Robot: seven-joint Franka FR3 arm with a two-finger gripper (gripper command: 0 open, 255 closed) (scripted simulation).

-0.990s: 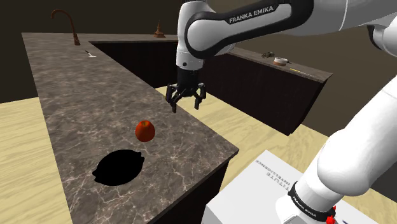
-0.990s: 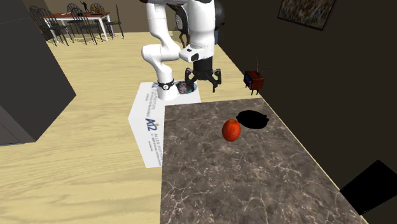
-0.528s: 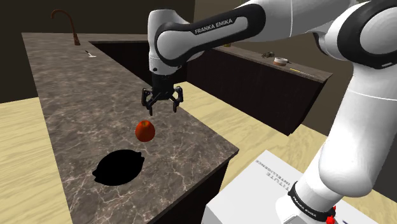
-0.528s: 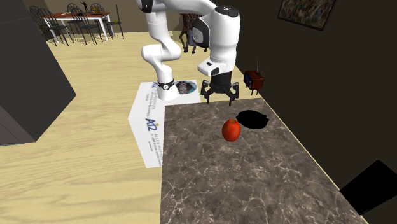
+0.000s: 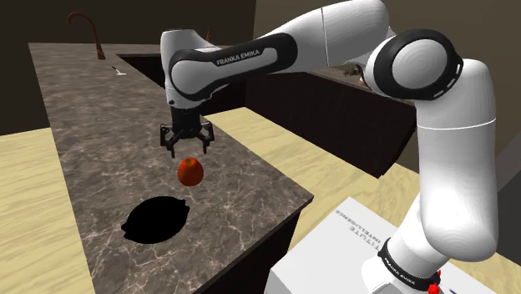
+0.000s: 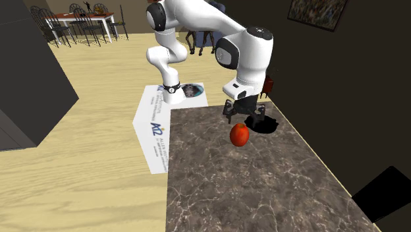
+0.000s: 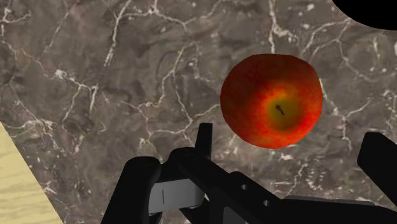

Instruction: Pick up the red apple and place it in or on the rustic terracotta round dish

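The gripper (image 5: 185, 144) hangs just above the red apple (image 5: 191, 170), pointing straight down at the dark, white-veined stone countertop (image 5: 100, 134). Its two black fingers (image 7: 203, 139) are spread wide and clasp nothing. In the wrist view the apple shows whole beyond the fingers, stem dimple facing the camera, roughly in line with the gap between them and touched by neither. The apple sits on the countertop, red with an orange-yellow blush around the stem. The round dish (image 5: 156, 220) is drawn as a flat, plain black shape with no texture. It lies on the same countertop near the apple but apart from it, toward the lower left in the shoulder view. In the second exterior view the dish is partly behind the gripper, close to the counter's edge by the dark wall. The white arm arches over from the stand (image 5: 351, 242) and reaches down to the counter. A curved brown faucet (image 5: 83, 29) stands at the far end of the counter. In the second exterior view a dining table with chairs (image 6: 79, 20) stands far off on the pale wooden floor (image 6: 99, 99).
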